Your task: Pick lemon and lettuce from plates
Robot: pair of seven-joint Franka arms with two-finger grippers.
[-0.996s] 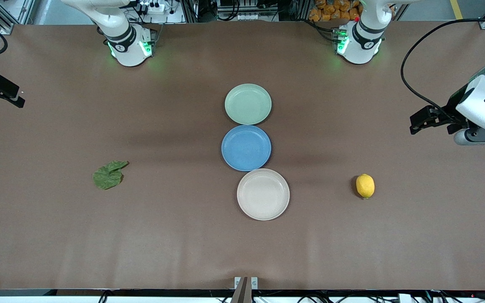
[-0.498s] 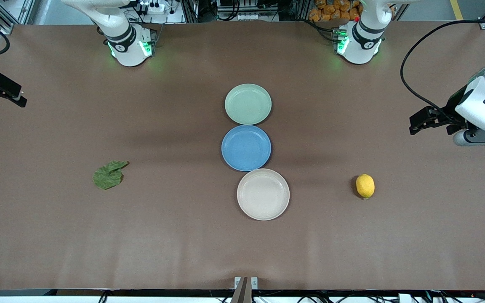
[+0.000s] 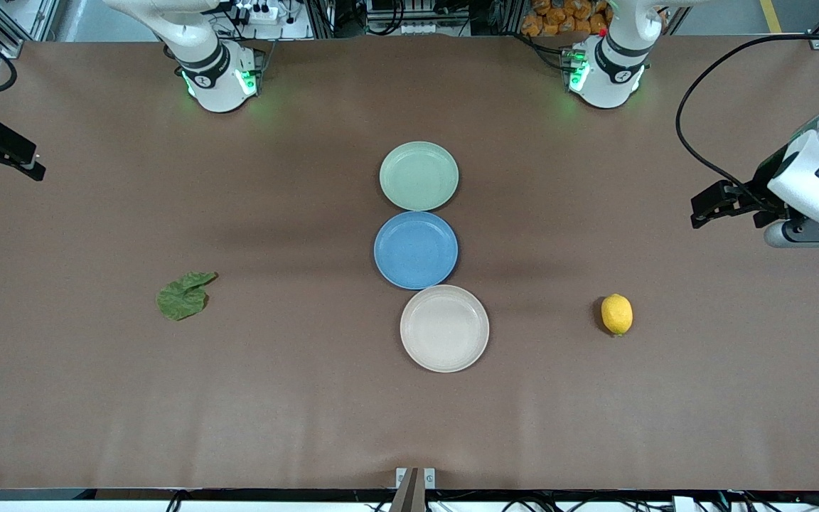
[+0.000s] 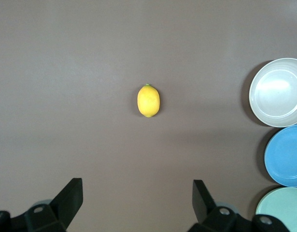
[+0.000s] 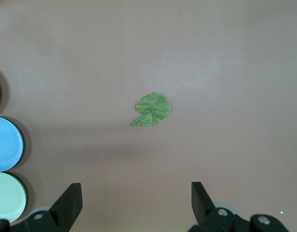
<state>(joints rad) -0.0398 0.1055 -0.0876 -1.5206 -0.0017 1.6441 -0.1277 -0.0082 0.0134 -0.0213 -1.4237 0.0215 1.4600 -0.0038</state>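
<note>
The yellow lemon (image 3: pixel 616 314) lies on the bare table toward the left arm's end, apart from any plate; it also shows in the left wrist view (image 4: pixel 148 100). The dark green lettuce (image 3: pixel 182 296) lies flat on the table toward the right arm's end, and shows in the right wrist view (image 5: pixel 152 109). The pale green plate (image 3: pixel 419 176) and the beige plate (image 3: pixel 444 328) are both empty. My left gripper (image 3: pixel 702 207) is open and empty, up over the table's left-arm end (image 4: pixel 137 191). My right gripper (image 3: pixel 25 162) is open and empty over the right-arm end (image 5: pixel 136 193).
An empty blue plate (image 3: pixel 416 249) sits between the green and beige plates, the three in a row down the table's middle. Brown table (image 3: pixel 296 398) surrounds the lemon and the lettuce.
Both grippers have drifted only very slightly. The lemon, the lettuce and the plates have not moved.
</note>
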